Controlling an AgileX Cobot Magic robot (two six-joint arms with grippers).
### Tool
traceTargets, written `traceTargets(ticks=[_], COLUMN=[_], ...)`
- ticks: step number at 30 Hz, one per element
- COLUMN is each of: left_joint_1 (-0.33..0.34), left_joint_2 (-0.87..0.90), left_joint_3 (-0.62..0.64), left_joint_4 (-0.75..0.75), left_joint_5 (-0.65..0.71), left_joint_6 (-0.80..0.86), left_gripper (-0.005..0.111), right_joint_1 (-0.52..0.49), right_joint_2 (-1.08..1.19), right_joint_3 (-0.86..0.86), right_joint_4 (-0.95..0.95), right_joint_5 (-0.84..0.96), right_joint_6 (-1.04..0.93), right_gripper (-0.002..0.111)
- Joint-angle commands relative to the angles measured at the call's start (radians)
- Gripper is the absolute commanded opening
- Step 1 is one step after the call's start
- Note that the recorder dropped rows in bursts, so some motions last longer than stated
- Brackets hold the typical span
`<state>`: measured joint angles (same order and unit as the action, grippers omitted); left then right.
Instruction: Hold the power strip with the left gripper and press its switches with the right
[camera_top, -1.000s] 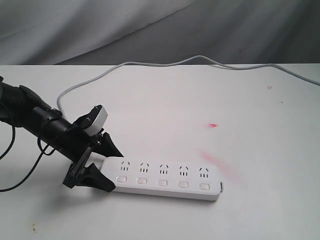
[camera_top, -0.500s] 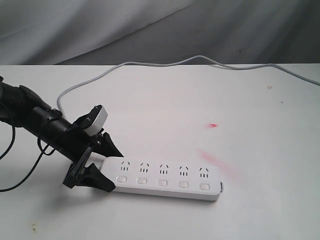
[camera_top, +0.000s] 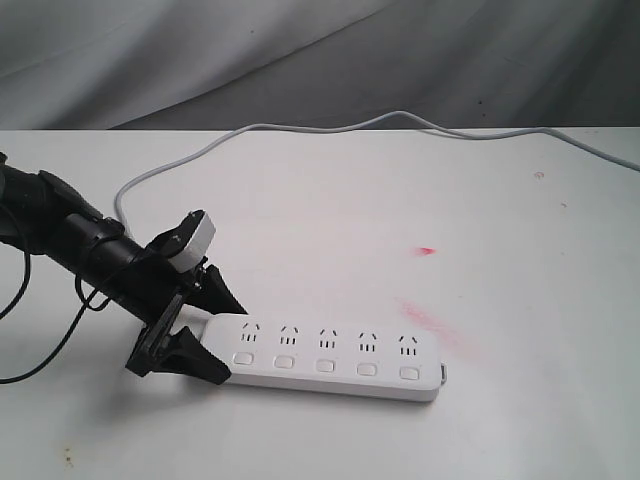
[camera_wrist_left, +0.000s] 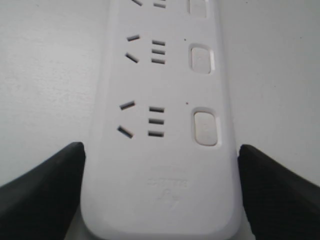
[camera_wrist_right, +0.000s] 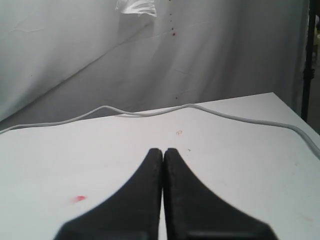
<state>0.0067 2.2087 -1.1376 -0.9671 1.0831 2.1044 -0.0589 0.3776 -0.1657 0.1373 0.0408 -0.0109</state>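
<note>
The white power strip (camera_top: 330, 355) lies flat near the table's front, its row of switches (camera_top: 325, 365) facing the front edge. My left gripper (camera_top: 228, 345) straddles the strip's left end, one black finger against each long side, shut on it. The left wrist view has the strip (camera_wrist_left: 160, 125) filling the gap between the left gripper's (camera_wrist_left: 161, 150) fingers, with the nearest switch (camera_wrist_left: 205, 127) just beyond. My right gripper (camera_wrist_right: 163, 150) is shut and empty above bare table; it does not show in the exterior view. The grey cord (camera_top: 330, 127) loops along the table's back.
A red smear (camera_top: 427, 250) marks the table right of centre, with a fainter pink streak (camera_top: 430, 322) just behind the strip's right end. A grey cloth backdrop (camera_top: 320, 60) hangs behind the table. A thin black cable (camera_top: 40, 365) trails from the left arm.
</note>
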Motion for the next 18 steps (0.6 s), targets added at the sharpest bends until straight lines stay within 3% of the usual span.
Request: traceTargets(ticks=[1, 18], left_joint_1=[0.0, 0.0], left_joint_2=[0.051, 0.051], left_joint_3=[0.021, 0.021], left_joint_4=[0.169, 0.169], left_joint_5=[-0.187, -0.189], left_joint_6=[-0.03, -0.028], left_gripper=[0.058, 0.058], right_joint_1=[-0.003, -0.003], right_joint_2=[-0.114, -0.378], right_joint_3=[0.071, 0.166], right_joint_4=[0.002, -0.043], right_joint_5=[-0.026, 0.239], right_joint_6=[-0.005, -0.011], right_gripper=[0.0, 0.0])
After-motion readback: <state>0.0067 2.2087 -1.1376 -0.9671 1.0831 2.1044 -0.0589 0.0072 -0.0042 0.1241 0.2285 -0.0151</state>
